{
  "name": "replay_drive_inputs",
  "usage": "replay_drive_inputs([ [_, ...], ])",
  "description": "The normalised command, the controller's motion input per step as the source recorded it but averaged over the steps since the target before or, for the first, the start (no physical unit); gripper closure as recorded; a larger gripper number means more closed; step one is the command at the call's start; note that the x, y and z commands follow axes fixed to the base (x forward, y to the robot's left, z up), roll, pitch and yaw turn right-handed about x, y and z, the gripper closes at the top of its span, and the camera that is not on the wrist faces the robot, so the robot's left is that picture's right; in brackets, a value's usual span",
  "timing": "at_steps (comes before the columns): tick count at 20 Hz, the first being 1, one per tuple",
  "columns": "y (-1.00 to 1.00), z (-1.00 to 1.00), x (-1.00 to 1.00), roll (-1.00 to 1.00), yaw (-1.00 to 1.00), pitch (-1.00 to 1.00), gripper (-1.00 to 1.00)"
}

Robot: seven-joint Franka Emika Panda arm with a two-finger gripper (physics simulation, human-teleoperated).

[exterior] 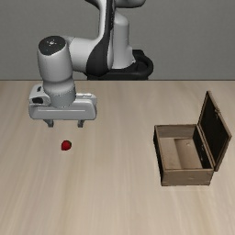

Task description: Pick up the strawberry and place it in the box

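Here's the white-and-grey two-finger gripper in the left half of the frame, pointing straight down over the light wooden tabletop. Its dark fingers are spread wide with nothing between them. Just below it in the picture sits the small red strawberry, alone on the wood and untouched. Way over at centre right is the brown wooden box, its hinged lid standing open on the right-hand side, well apart from the fruit.

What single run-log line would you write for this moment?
phase: pre-grasp | gripper: open, empty, over strawberry | strawberry: on table, ungrasped | box: lid open, exterior view's right
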Motion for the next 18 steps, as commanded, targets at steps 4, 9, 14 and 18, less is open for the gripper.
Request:
replay_drive_inputs([
  [4, 0.00, -1.00, 0.00, 0.00, 0.00, 0.00, -1.00],
  [9, 0.00, -1.00, 0.00, 0.00, 0.00, 0.00, -1.00],
  [14, 0.00, -0.20, -0.40, 0.00, 0.00, 0.00, 1.00],
  [18, 0.00, 0.00, 0.00, 0.00, 0.00, 0.00, 1.00],
])
